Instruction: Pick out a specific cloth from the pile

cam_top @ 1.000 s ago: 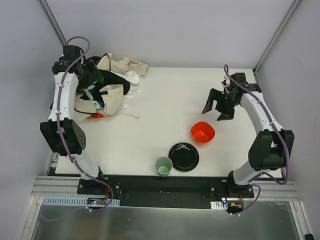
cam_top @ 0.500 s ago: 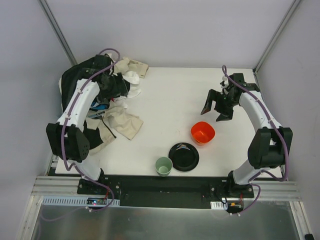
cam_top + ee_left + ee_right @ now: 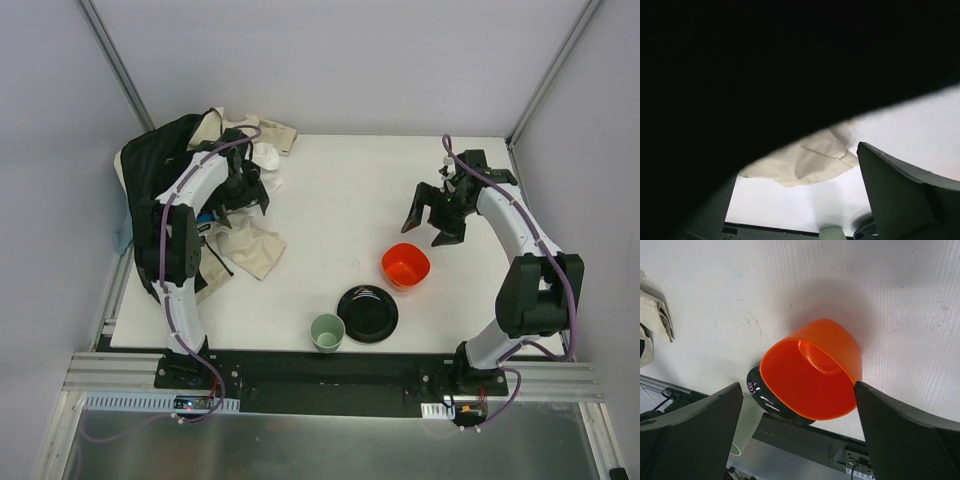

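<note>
Cloth, position: no orange-red fabric shows in any view. Judged buried in the pile (image 3: 232, 132) at the far-left corner of the table (image 3: 340, 180), or hidden under the left arm.
Cloth, look: cannot tell, so its long axis is also unknown.
Pile, visible parts: large black fabric (image 3: 150, 170) heaped left of and beneath the left arm, and a beige piece (image 3: 252, 250) spread toward the near side. White and a scrap of blue show by the wrist.
Left gripper (image 3: 246, 192): at the pile's right flank. In the wrist view the finger (image 3: 905, 195) stands far from its mate, so the jaws are wide. The left tip is masked by black fabric and nothing is seen held.
Right gripper (image 3: 438, 215): near the right edge, above the orange bowl (image 3: 405, 265), jaws spread wide and empty.
Nearer arm: left, by far.
Key relation: the target probably lies left of and below the left fingers, under the black layer. That layer likely has to be cleared first.
Risk: the rigid bowl has a similar colour and is not the target.
</note>
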### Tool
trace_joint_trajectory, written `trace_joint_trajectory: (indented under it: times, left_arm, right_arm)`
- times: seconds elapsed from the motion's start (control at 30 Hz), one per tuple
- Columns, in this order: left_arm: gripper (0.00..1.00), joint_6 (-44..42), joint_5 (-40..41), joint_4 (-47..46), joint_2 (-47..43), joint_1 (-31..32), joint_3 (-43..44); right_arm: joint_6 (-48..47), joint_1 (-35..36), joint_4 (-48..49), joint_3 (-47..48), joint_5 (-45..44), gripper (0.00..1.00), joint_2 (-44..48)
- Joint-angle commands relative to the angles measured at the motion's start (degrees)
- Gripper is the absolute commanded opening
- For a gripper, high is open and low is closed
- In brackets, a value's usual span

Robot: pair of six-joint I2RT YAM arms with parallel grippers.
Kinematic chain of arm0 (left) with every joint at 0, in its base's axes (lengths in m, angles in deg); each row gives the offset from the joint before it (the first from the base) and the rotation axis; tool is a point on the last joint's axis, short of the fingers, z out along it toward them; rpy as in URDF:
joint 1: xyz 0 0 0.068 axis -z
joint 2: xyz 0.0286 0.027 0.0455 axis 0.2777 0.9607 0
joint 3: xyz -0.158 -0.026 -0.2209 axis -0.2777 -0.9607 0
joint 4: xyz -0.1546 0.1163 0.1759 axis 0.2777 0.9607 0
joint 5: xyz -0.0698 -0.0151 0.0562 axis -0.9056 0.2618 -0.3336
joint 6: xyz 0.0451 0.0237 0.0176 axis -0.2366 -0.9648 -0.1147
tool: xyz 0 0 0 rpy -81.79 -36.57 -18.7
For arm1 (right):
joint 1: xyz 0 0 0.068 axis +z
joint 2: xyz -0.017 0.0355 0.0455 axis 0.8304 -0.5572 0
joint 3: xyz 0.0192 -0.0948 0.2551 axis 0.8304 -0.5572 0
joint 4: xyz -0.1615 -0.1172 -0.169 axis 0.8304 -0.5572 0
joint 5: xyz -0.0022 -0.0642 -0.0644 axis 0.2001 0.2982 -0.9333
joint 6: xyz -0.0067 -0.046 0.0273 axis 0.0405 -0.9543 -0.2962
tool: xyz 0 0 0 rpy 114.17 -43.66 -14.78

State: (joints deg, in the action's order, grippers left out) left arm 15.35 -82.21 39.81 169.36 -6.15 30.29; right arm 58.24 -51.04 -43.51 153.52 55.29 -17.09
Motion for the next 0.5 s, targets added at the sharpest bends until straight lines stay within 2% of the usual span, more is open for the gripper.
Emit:
trace_joint_trajectory:
  times: [0.0,0.27,0.47]
  left_arm:
    - [0.99,2.8,2.6,1.2,4.1,-1.9,3.6]
    - [0.97,2.5,3.6,1.5,10.4,-7.1,9.2]
    - [0.83,0.0,1.1,1.6,16.3,-7.7,14.4]
  right_arm:
    - [-0.6,0.3,-0.1,0.3,0.2,0.96,0.0]
    - [-0.7,0.2,-0.4,0.5,0.6,0.96,-0.8]
    - [-0.8,0.3,-0.5,1.1,0.7,0.96,-1.5]
